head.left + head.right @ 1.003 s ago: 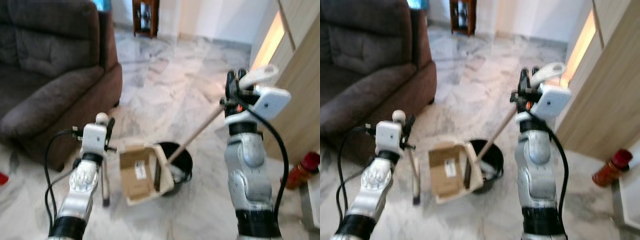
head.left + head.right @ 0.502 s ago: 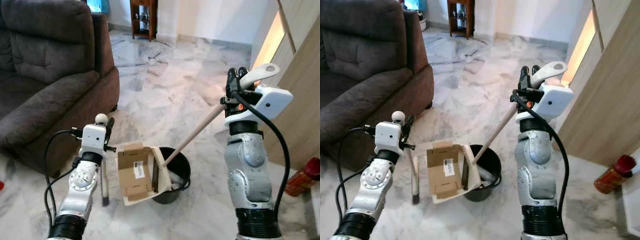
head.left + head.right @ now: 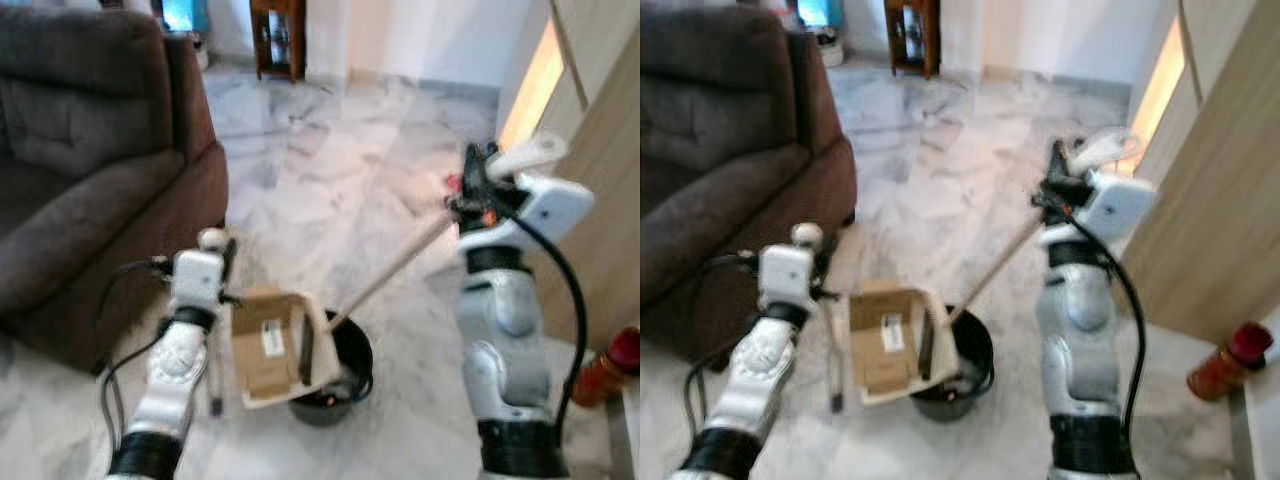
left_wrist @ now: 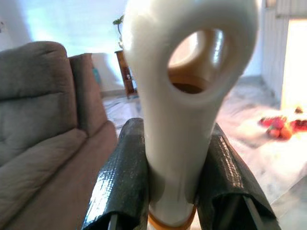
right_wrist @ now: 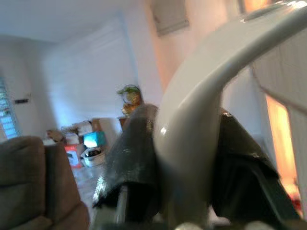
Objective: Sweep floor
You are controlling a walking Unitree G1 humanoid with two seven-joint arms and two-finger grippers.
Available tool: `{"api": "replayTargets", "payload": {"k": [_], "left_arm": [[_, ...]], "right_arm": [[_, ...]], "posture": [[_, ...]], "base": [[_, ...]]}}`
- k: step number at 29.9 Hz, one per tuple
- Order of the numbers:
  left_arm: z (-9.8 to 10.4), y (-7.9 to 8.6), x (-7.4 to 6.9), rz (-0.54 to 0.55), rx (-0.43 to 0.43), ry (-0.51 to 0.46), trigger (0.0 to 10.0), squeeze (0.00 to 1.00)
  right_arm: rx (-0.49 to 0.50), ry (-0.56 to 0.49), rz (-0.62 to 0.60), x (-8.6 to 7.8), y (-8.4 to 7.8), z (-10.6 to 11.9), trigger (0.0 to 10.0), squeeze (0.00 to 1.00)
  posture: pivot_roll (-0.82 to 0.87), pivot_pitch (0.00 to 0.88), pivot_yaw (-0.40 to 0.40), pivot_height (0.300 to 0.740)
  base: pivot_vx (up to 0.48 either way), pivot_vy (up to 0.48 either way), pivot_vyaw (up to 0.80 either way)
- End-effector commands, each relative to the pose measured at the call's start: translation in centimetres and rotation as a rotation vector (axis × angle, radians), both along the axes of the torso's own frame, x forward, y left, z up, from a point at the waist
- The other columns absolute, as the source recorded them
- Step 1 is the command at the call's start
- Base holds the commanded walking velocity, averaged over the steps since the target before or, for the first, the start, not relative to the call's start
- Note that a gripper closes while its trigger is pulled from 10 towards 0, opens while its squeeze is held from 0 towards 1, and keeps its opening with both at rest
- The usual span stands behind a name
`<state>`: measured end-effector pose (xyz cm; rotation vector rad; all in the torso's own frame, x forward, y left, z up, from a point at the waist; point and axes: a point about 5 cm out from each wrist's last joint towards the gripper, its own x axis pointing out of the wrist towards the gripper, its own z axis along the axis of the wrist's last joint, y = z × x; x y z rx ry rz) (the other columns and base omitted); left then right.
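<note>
Left gripper (image 4: 172, 191) clamps the broom handle (image 4: 184, 96); dustpan (image 3: 275, 345) tilts over a black bucket (image 3: 335, 385), holding cardboard (image 3: 262, 340) with a white label, text unreadable. Right gripper (image 3: 478, 180) grips the dustpan's long handle.

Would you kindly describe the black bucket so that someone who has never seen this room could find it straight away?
Start from the dark grey sofa on the robot's left and go right across the marble floor to the spot between the two arms. There stands the bucket, low, round and black. A cream dustpan carrying a piece of cardboard is tilted over its rim, and the dustpan's long handle slants down to the pan.
</note>
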<state>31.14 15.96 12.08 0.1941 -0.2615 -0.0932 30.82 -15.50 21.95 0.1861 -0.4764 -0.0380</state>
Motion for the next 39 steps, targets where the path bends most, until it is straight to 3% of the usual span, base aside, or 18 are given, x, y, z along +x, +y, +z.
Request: {"api": "replayTargets", "payload": {"k": [1,12,19,29,35,39], "left_arm": [[1.2,0.6,0.2,0.008,0.029,-0.055,10.0,0.00],[1.3,0.5,0.1,0.001,0.026,-0.061,10.0,0.00],[1.2,0.5,0.0,-0.003,0.026,-0.058,10.0,0.00],[1.1,0.3,-0.1,-0.015,0.027,-0.057,10.0,0.00],[1.2,0.3,0.0,-0.019,0.028,-0.057,10.0,0.00],[1.2,0.2,0.1,-0.018,0.025,-0.055,10.0,0.00]], "right_arm": [[0.019,-0.093,0.031,-0.2,0.9,1.8,10.0,0.00],[0.018,-0.107,0.022,-0.3,1.0,2.0,10.0,0.00],[-0.061,-0.175,0.012,-1.0,1.5,2.7,10.0,0.00],[-0.094,-0.235,-0.033,-1.4,2.0,3.3,10.0,0.00],[-0.131,-0.268,-0.034,-1.9,2.7,3.5,10.0,0.00],[-0.229,-0.288,0.030,-2.4,4.3,2.9,10.0,0.00]], "posture": [[0.03,0.000,-0.013,0.740],[0.03,0.000,-0.012,0.740],[0.03,0.000,-0.008,0.740],[0.03,0.000,-0.006,0.740],[0.03,0.000,-0.007,0.740],[0.03,0.000,-0.008,0.740]], "base": [[0.289,0.000,0.00],[0.077,0.000,0.00],[0.000,0.000,0.00],[0.000,0.000,0.00],[0.000,0.000,0.00],[0.000,0.000,0.00]]}}
